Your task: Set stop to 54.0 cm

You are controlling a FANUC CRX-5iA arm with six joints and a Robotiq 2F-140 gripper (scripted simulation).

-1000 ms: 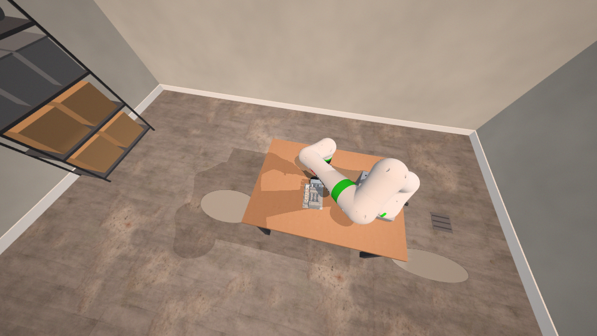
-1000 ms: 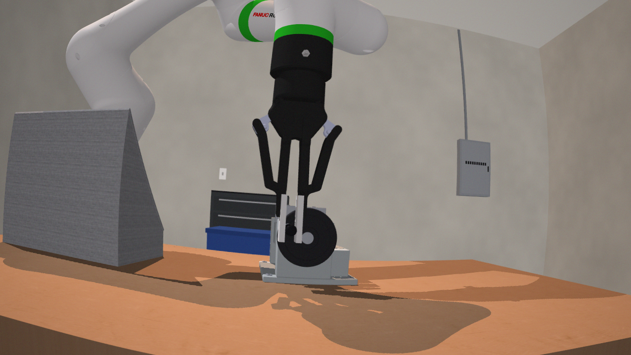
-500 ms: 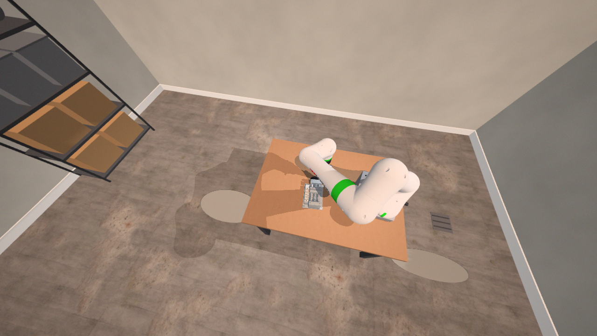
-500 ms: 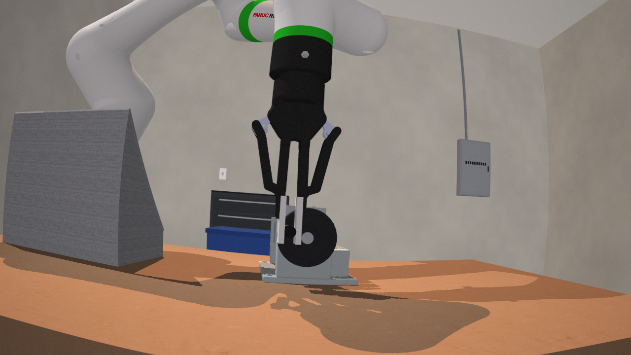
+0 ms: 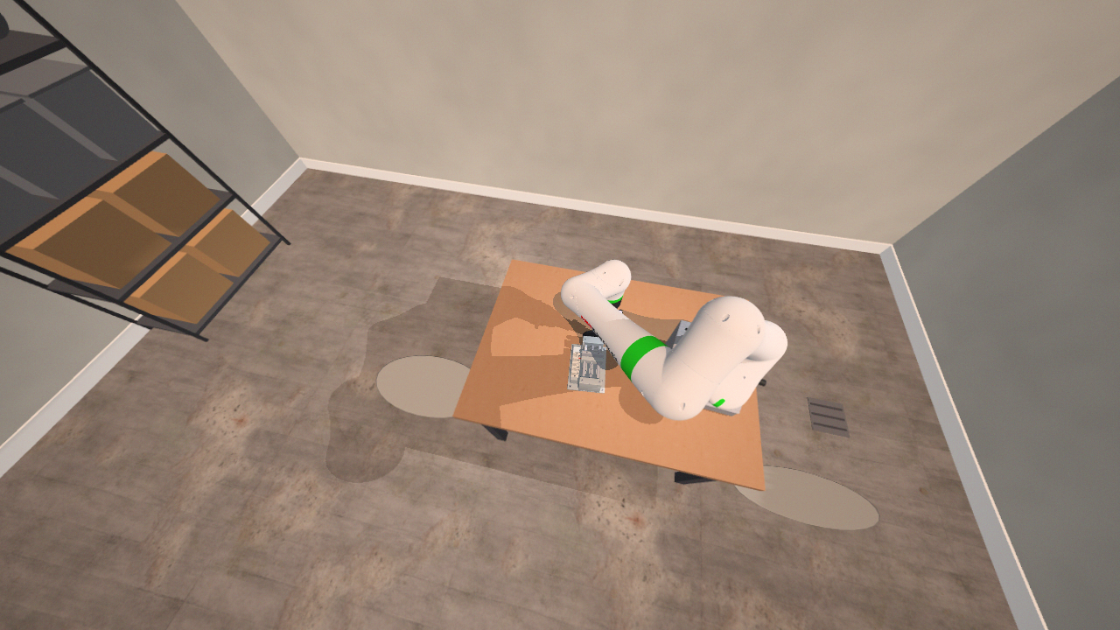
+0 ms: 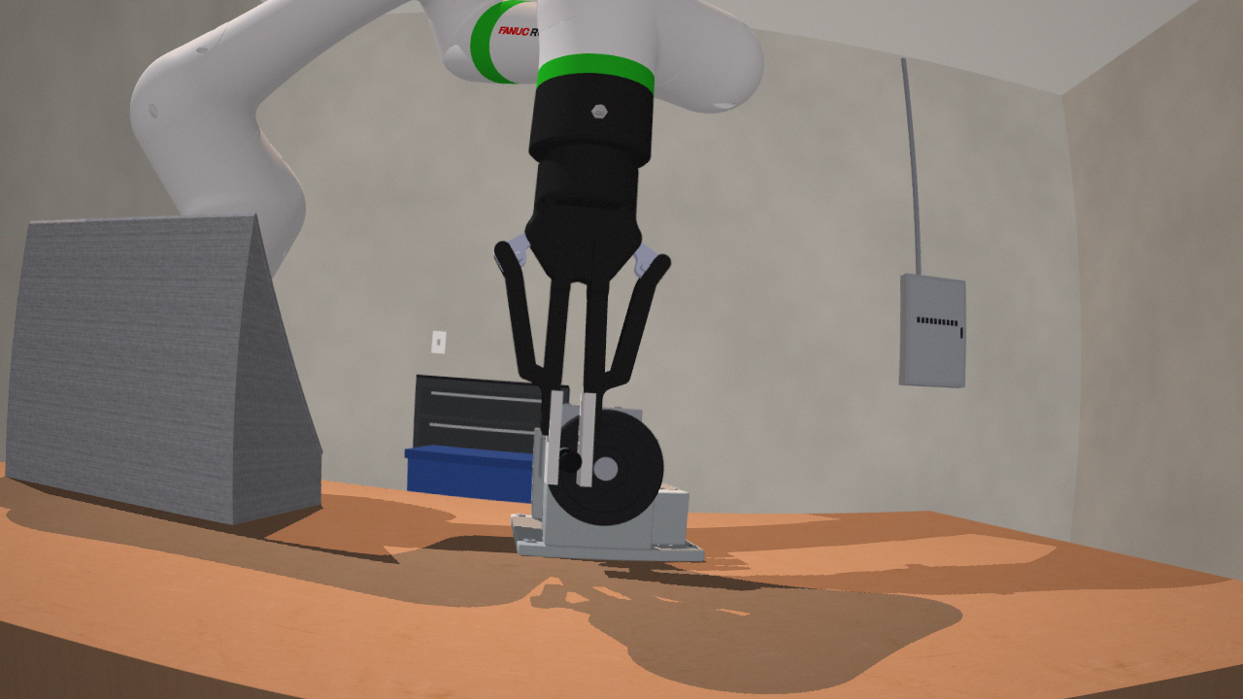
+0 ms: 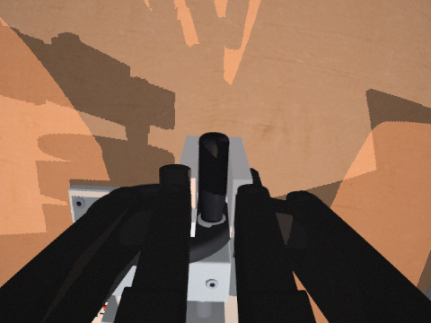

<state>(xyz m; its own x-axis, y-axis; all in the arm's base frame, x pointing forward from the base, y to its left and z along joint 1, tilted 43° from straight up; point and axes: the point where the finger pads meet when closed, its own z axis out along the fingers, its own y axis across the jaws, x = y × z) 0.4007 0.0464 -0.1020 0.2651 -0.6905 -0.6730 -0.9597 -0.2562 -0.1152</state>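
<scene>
A small grey stop fixture (image 5: 588,361) (image 6: 664,517) (image 7: 206,293) stands on the orange table (image 5: 548,415) (image 6: 260,608) (image 7: 300,96). A black handwheel (image 6: 621,495) faces the exterior view, with a black crank handle (image 6: 569,458) (image 7: 212,176) sticking out of its left side. My gripper (image 6: 571,460) (image 7: 213,158) comes straight down from above and is shut on that handle, one pale finger pad on each side.
A grey wedge-shaped block (image 6: 148,365) stands on the table to the left. A blue and black cabinet (image 6: 460,434) stands behind the fixture. A shelf rack with brown boxes (image 5: 141,234) stands at the room's left. The robot base (image 5: 720,391) sits at the table's right.
</scene>
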